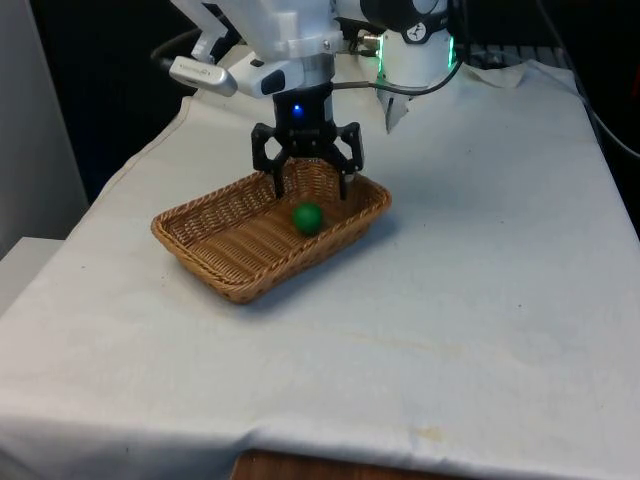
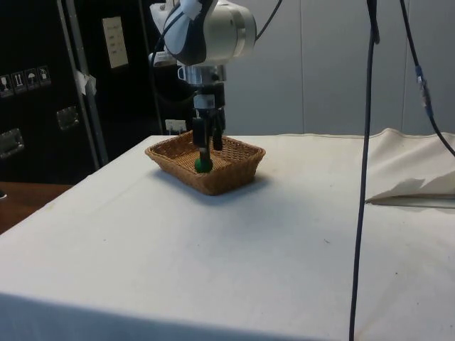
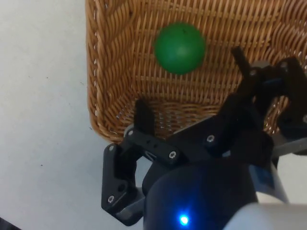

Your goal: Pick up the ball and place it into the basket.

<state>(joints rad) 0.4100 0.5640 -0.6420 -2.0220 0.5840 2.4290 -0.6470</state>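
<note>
End effector (image 1: 310,183) hangs over the far end of the basket (image 1: 230,280) with its 2 fingers spread wide and nothing between them; in the wrist view (image 3: 192,117) the black fingers (image 3: 144,117) stand well apart with bare wicker showing in the gap.

Green ball (image 1: 308,218) lies loose on the woven floor of the basket, free of the fingers and just below their tips in the front view. From the wrist camera the ball (image 3: 180,48) sits near the middle of the basket's width, a little way in from the end wall, touching no finger. In the side view the ball (image 2: 203,165) shows just under the lower end of the end effector (image 2: 207,145), inside the basket (image 2: 227,181).

Basket is a shallow, oblong wicker tray, brown, lying at a slant on the worktop (image 1: 480,300), which is under a white cloth. Its long side runs from the front view's left foreground up toward the arm. From the wrist camera its rim (image 3: 91,96) curves round one corner, with white cloth beside it
</note>
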